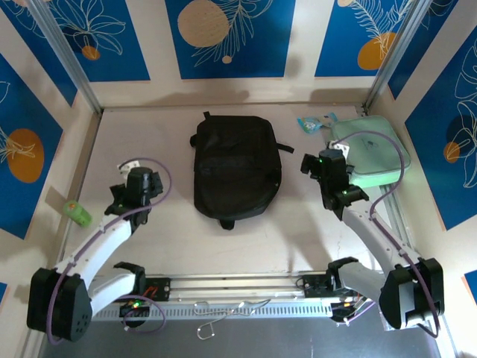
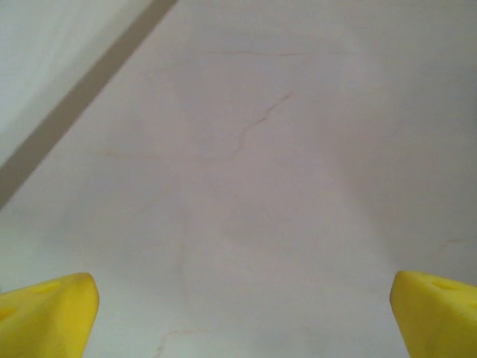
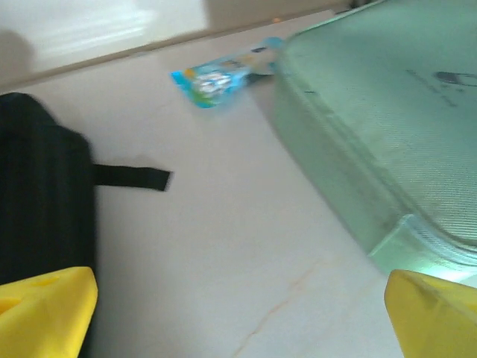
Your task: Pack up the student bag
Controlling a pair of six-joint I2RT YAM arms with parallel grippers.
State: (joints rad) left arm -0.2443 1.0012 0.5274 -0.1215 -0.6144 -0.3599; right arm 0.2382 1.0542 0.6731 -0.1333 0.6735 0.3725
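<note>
Now your left claw (image 2: 240, 317) stands spread wide, its yellow fingertips (image 2: 45, 313) at the two edges of the wrist view and nothing between them. Under it you see bare worktop (image 2: 298, 186), pale and stone-like with thin brownish veins.

Your right claw (image 3: 238, 313) is spread just as wide and is also empty. It hangs over the strip of worktop between the student bag (image 1: 237, 168) and the mint-green case (image 1: 370, 153). A black strap end (image 3: 130, 177) of the bag lies flat on the surface to its left.

The student bag lies flat in the middle of the worktop, between your two arms. The mint-green case lies in the far right corner, with a blue packet (image 1: 309, 124) just beside its far left corner. A small green bottle (image 1: 77, 213) lies against the left wall.

Around you, the walls (image 1: 231, 37) carry blue panels with white leaf drawings and orange discs, set apart by cream strips. Metal posts (image 1: 67, 56) rise at the far corners.
</note>
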